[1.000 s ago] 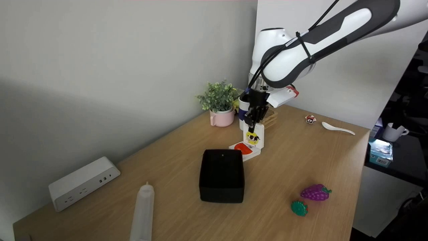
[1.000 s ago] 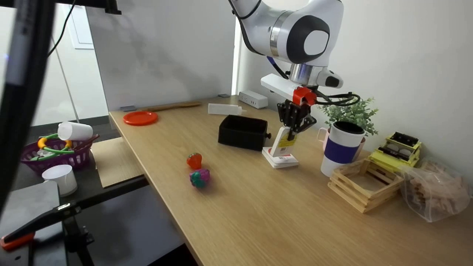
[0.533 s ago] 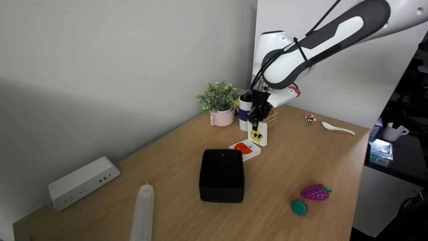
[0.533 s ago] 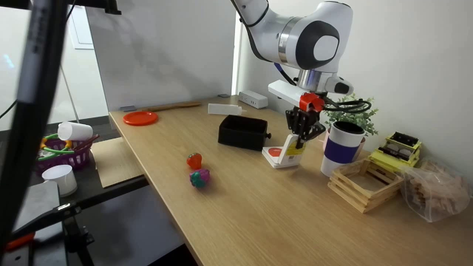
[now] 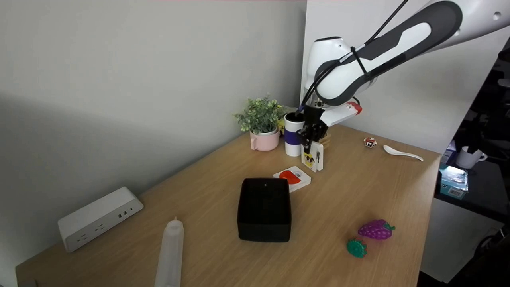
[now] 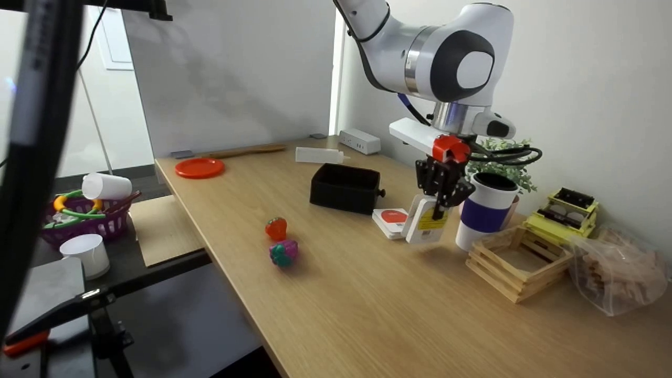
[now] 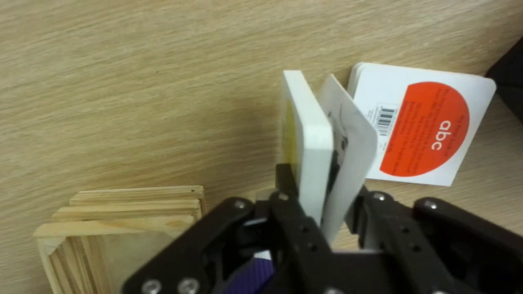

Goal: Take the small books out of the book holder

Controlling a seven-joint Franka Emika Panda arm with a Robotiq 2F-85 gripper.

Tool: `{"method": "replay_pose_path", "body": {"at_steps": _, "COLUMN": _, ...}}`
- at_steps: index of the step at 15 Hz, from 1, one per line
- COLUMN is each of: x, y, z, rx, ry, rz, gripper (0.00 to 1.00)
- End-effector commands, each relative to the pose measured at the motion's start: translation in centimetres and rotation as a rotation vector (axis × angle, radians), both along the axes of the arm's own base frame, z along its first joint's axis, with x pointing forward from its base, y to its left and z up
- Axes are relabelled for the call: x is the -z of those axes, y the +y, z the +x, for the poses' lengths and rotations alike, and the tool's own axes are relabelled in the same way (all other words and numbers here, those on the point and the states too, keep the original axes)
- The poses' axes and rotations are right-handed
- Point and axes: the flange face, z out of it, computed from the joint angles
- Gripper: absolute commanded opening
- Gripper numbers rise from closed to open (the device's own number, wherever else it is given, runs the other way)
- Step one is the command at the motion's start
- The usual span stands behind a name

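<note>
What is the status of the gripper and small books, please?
Gripper opening around splayed yellow-marked book. Red-circle book flat beside holder. Tall cup close, possible snag.

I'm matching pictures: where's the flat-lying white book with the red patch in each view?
In an exterior view: book, below and right of centre.
In an exterior view: book, likewise.
In the wrist view: book, upper right.
Shared landmark: open black rectangular box, at the wrist view's right edge.

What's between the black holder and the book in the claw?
A white book with a red print, lying flat; all three views show it.
</note>
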Motion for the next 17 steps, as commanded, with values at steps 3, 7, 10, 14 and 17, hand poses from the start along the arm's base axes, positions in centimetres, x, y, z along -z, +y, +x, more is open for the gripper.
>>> {"method": "replay_pose_path", "body": {"at_steps": 3, "x": -0.1, "y": 1.9, "z": 1.2, "rx": -0.111, "ry": -0.027, "rz": 0.145, "gripper": 0.77}}
{"method": "replay_pose_path", "body": {"at_steps": 7, "x": -0.4, "y": 3.9, "z": 1.1, "rx": -0.158, "ry": -0.046, "rz": 0.178, "gripper": 0.78}}
{"method": "replay_pose_path", "body": {"at_steps": 10, "x": -0.7, "y": 4.8, "z": 1.3, "rx": -0.197, "ry": -0.064, "rz": 0.220, "gripper": 0.97}}
{"method": "replay_pose_path", "body": {"at_steps": 14, "x": -0.8, "y": 4.6, "z": 1.4, "rx": -0.197, "ry": -0.066, "rz": 0.222, "gripper": 0.97}}
{"method": "replay_pose_path", "body": {"at_steps": 17, "x": -0.8, "y": 4.6, "z": 1.4, "rx": -0.197, "ry": -0.066, "rz": 0.222, "gripper": 0.97}}
